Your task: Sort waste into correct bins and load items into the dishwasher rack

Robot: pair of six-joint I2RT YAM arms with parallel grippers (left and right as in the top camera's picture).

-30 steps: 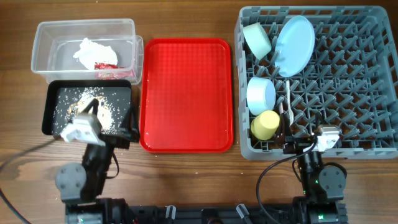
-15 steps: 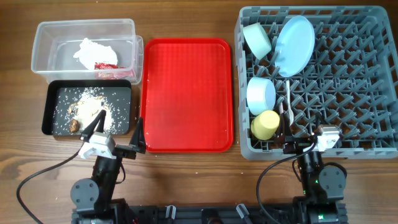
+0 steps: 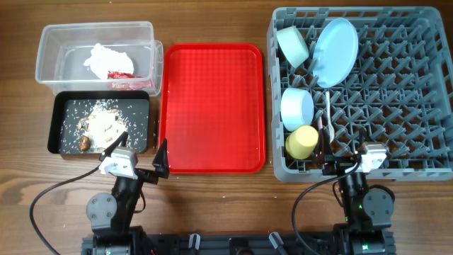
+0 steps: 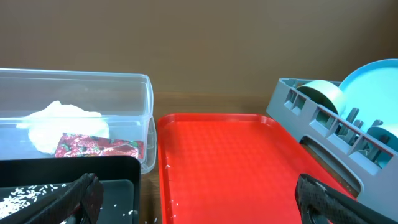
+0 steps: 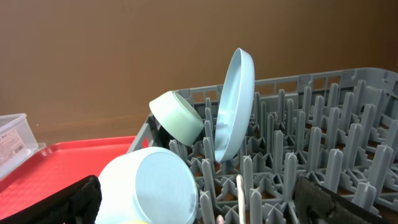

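Observation:
The clear tub (image 3: 49, 53) holds the white napkin (image 3: 105, 56) and red wrapper (image 3: 120, 74). The black tray (image 3: 141, 106) holds food scraps (image 3: 101, 126). The grey rack (image 3: 396, 92) holds the pale green bowl (image 3: 292, 44), blue plate (image 3: 335, 51), blue bowl (image 3: 296, 108), yellow cup (image 3: 302, 142) and white cutlery (image 3: 328, 113). My left gripper (image 3: 144, 150) (image 4: 199, 205) is open and empty, low at the front between black tray and red tray. My right gripper (image 3: 345, 159) (image 5: 205, 208) is open and empty at the rack's front edge, facing the blue bowl (image 5: 158, 186).
The flat red serving tray (image 3: 212, 106) lies bare between the bins and the rack, with a few white crumbs near its left rim (image 4: 163, 186). Wooden tabletop shows around everything. Cables trail from both arm bases at the front edge.
My left gripper has pulled back from over the black tray toward the front edge and swung right, toward the red tray. The right arm has not moved.

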